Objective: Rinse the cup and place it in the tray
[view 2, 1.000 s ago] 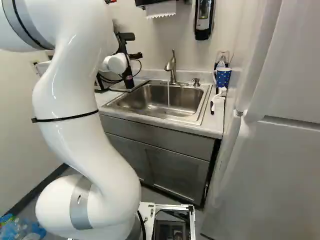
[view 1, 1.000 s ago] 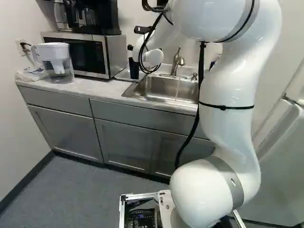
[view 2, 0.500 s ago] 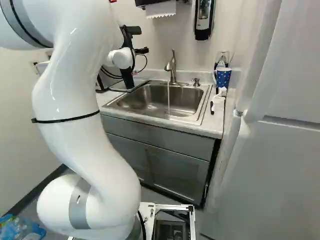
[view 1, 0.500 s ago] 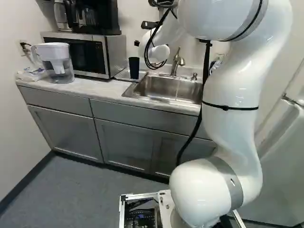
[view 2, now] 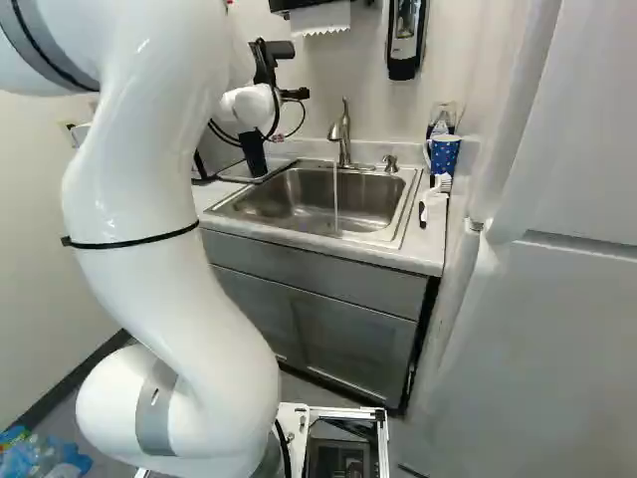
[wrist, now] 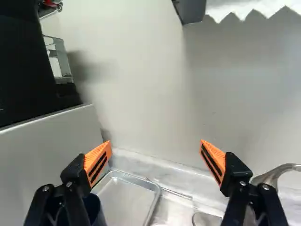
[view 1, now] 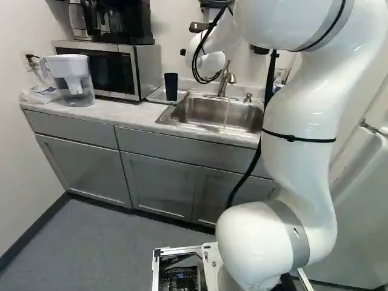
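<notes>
Pale walls (view 1: 15,139) meet a light countertop (view 1: 121,112) over gray cabinets (view 1: 157,182). On the countertop at the left of the left base view are a water filter pitcher (view 1: 73,80), a crumpled plastic bag (view 1: 41,95) and a microwave (view 1: 109,68) with a black coffee maker (view 1: 130,23) on top.

The dark cup (view 1: 171,86) stands upright in the metal tray (wrist: 129,200), between the microwave and the steel sink (view 2: 318,207). A thin stream of water (view 2: 335,199) falls from the faucet (view 2: 344,134) into the sink.

The white arm (view 2: 184,279) reaches over the countertop, and its gripper (view 2: 296,94) is mostly hidden behind the wrist in both base views. The wrist view shows its two fingers spread wide, orange pads (wrist: 99,162) well apart, with nothing pinched between them. The cup shows below one finger there, with the tray beside it.

At the right of the right base view, a blue patterned mug (view 2: 445,154) stands on the countertop, a white brush (view 2: 434,197) near it. A soap dispenser (view 2: 404,35) and a paper towel (view 2: 320,18) hang on the wall above, and a white refrigerator (view 2: 537,329) stands beside the cabinets.
</notes>
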Robot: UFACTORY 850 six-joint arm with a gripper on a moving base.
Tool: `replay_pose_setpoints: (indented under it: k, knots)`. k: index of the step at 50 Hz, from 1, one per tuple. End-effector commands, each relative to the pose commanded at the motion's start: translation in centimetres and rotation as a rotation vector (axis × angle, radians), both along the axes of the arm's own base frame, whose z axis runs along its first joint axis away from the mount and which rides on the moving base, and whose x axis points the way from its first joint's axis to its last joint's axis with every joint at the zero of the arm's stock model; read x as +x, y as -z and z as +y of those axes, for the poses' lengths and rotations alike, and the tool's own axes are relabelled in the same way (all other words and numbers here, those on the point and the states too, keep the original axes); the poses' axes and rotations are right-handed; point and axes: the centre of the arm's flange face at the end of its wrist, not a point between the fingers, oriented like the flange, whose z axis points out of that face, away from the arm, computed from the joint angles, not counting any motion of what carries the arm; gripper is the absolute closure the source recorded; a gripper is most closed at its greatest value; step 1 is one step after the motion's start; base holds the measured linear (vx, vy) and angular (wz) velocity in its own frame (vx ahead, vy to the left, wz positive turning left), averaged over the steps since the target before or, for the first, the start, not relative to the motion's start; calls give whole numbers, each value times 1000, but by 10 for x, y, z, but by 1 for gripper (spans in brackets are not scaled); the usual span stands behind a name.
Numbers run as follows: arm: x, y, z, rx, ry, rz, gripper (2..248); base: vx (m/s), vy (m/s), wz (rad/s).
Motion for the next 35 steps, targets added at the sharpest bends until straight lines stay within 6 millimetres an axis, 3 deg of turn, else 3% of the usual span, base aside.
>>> replay_pose_setpoints:
  k: [35]
  knots:
    - [-1, -33, -56, 0, 87, 2, 3, 0, 0, 0]
